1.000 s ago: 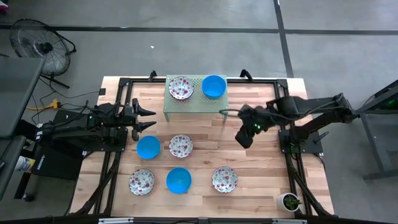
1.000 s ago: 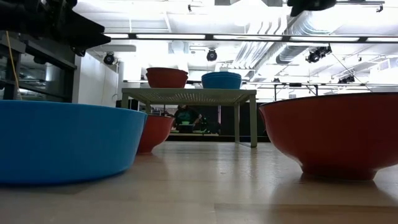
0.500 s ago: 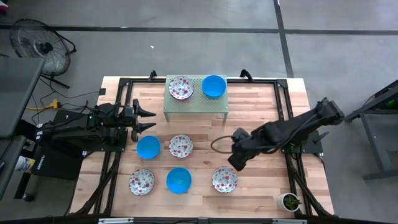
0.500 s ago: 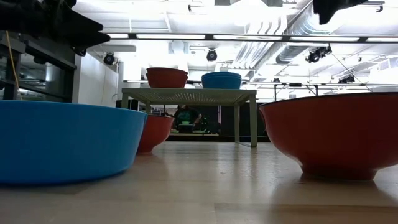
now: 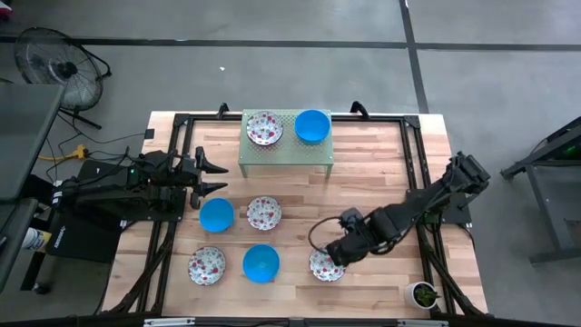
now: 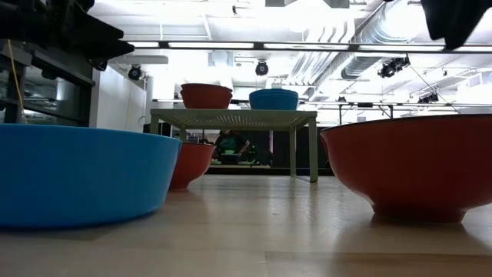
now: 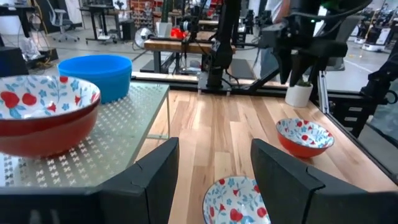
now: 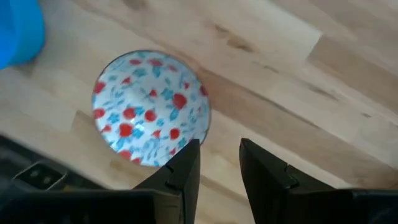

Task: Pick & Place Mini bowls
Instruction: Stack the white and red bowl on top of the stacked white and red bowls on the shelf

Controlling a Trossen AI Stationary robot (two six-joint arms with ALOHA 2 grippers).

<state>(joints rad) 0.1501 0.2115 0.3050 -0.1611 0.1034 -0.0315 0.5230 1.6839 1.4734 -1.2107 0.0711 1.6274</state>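
right gripper point(image 5: 334, 255): over floral bowl point(image 5: 324, 264) near table's point(image 5: 381, 163) front edge, fingers parted, empty | left gripper point(image 5: 218, 176): half open, empty, left edge

The left arm is lying low along the table's left side, its left gripper point(image 5: 218, 173) pointing inward with fingers point(image 7: 281, 180) half open; the right arm is reaching in from the right, bending downward, its right gripper point(image 5: 334, 254) hanging with fingers point(image 8: 184, 169) parted narrowly.
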